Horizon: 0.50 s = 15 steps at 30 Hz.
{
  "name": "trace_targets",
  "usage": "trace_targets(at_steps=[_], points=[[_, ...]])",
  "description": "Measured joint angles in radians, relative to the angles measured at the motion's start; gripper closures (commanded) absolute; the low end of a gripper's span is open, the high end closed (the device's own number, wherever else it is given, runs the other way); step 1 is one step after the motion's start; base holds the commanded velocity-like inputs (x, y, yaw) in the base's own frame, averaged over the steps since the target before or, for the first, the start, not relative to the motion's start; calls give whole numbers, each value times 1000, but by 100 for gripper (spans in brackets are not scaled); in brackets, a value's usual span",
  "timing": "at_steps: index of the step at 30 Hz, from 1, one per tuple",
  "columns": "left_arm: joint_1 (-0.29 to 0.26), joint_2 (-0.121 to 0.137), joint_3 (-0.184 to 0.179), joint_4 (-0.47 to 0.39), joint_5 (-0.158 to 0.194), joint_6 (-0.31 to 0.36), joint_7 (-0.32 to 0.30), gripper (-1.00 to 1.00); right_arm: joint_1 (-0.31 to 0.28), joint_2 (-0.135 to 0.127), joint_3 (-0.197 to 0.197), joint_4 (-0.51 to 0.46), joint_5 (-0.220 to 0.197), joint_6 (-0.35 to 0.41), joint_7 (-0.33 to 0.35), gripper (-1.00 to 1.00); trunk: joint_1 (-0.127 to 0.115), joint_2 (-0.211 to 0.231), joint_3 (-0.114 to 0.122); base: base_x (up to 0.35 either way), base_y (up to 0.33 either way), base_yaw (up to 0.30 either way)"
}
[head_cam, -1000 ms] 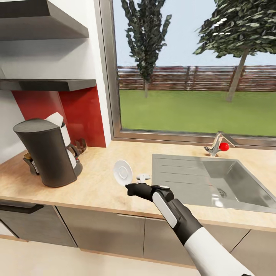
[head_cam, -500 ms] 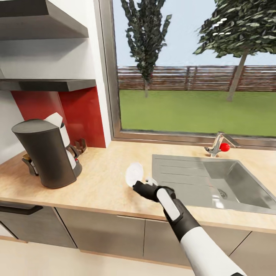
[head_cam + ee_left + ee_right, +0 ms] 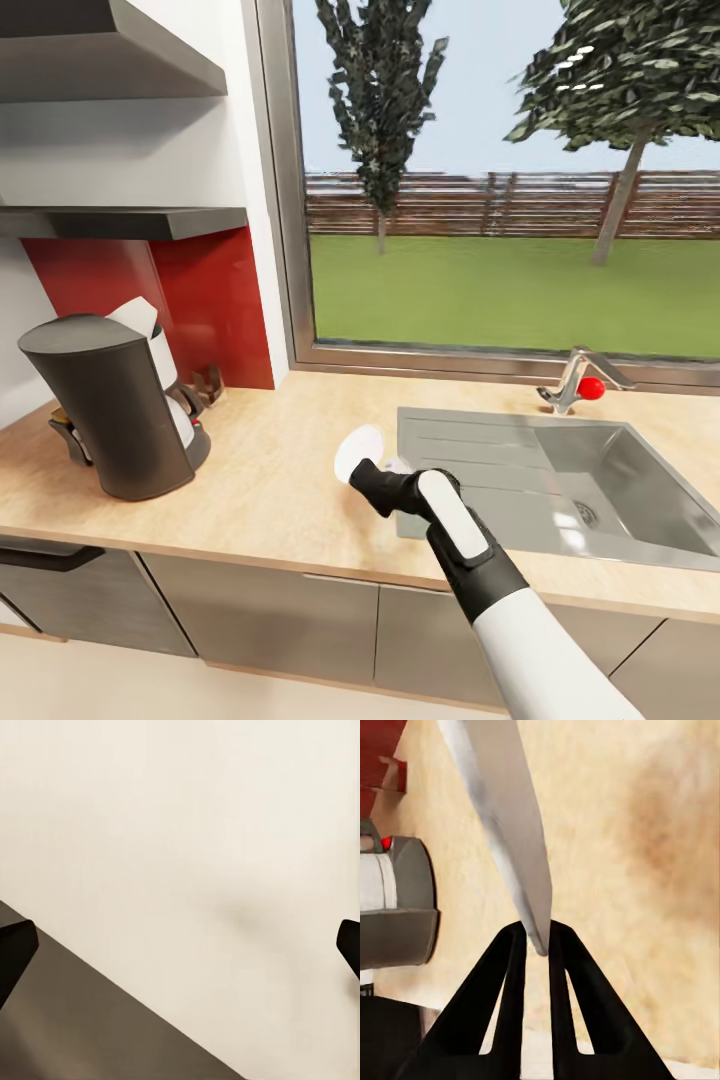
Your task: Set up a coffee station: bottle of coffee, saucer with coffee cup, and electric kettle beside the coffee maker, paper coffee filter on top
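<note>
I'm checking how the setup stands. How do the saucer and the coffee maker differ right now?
The saucer is white, thin and flat; the coffee maker is a tall dark grey drum. The saucer is held off the kitchen countertop, tipped on edge, pinched at its rim by the right claw; the coffee maker stands upright on the worktop. The saucer is far smaller. Both are over the same worktop, left of the sink.
</note>
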Motion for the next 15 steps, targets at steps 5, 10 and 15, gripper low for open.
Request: trace_targets(at_steps=[5,10,15], points=[[0,-2,1,1,0,-1,0,-100,0,0,84,-127,-309,-16,-173,100,0,0,0,2,0,0],[0,-3,2,1,0,0,0,-100,0,0,163,-228,-410,-78,-218,100,0,0,0,3,0,0],[0,-9,2,2,0,0,1,-100,0,0,172,-230,-414,-82,-220,100,0,0,0,102,124,0]])
